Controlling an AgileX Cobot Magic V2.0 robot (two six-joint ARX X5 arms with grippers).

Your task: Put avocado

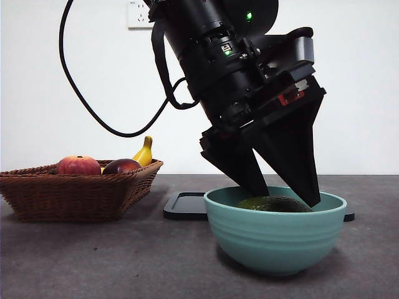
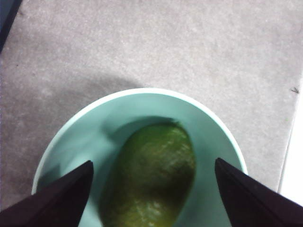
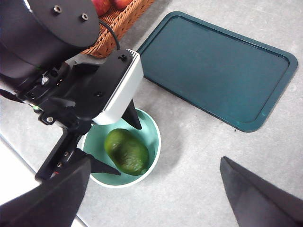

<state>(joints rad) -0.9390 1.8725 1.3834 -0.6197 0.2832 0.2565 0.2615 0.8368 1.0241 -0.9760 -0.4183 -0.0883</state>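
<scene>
The dark olive-green avocado (image 1: 274,204) lies inside the teal bowl (image 1: 274,243) at the front right of the table. My left gripper (image 1: 287,198) is open, with one jaw on each side of the avocado, the tips just inside the bowl's rim and apart from the fruit. In the left wrist view the avocado (image 2: 151,175) lies between the spread jaws of the left gripper (image 2: 154,161), in the bowl (image 2: 94,127). My right gripper (image 3: 155,158) is open and empty, high above, looking down on the avocado (image 3: 127,151) and the bowl (image 3: 155,135).
A wicker basket (image 1: 75,190) at the left holds a red-orange peach (image 1: 78,165), a dark maroon fruit (image 1: 121,166) and a banana (image 1: 144,152). A dark teal tray (image 1: 187,205) lies flat behind the bowl; it also shows in the right wrist view (image 3: 218,66).
</scene>
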